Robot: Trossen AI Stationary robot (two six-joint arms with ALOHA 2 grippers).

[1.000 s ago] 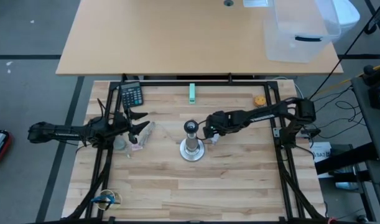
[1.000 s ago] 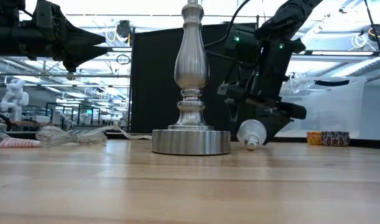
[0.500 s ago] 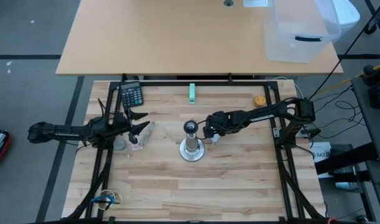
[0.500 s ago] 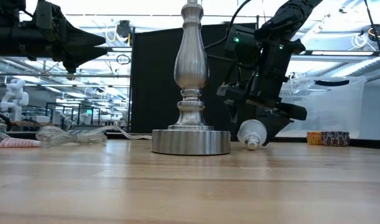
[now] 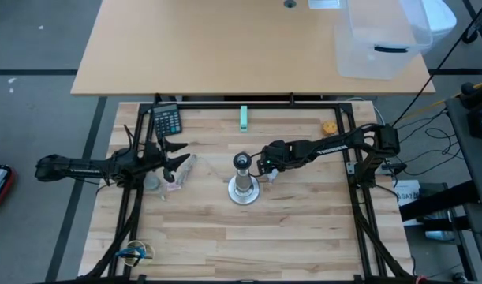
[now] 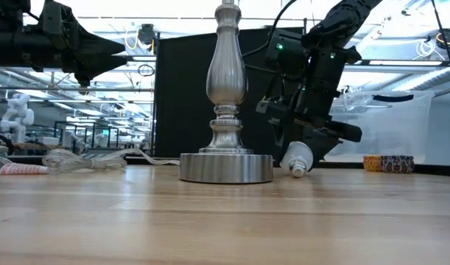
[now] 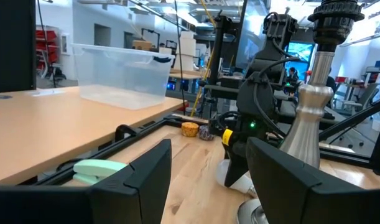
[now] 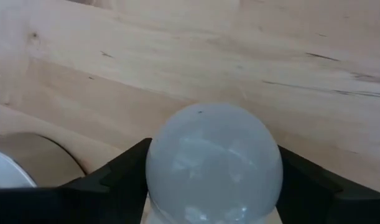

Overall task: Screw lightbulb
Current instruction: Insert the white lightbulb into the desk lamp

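Note:
The lightbulb (image 8: 213, 162), white and frosted, lies on the wooden table just right of the silver lamp stand (image 5: 242, 189), whose black socket (image 5: 241, 162) faces up. In the low view the bulb (image 6: 297, 156) is tilted, its narrow grey base (image 6: 299, 171) down on the wood. My right gripper (image 6: 302, 140) slants down over it, shut on its globe. My left gripper (image 7: 208, 180) hangs open and level above the table's left side (image 5: 176, 158), holding nothing. My right gripper has the bulb's round globe between its two fingers (image 8: 124, 171), one on each side (image 8: 153, 163). The fingers come from above, slanting down from the table's right. The bulb's base end rests on the table and nothing is lifted.
A calculator (image 5: 167, 120), a green piece (image 5: 244, 117) and a yellow object (image 5: 329, 126) lie near the far edge. Crumpled clear plastic (image 5: 180, 169) lies under the left gripper. A blue item (image 5: 135, 252) sits at the near left. A clear bin (image 5: 379, 39) stands on the desk beyond.
My right gripper's fingers have drawn in against the bulb's globe while the arm stays where it was. The bulb has not shifted on the table.

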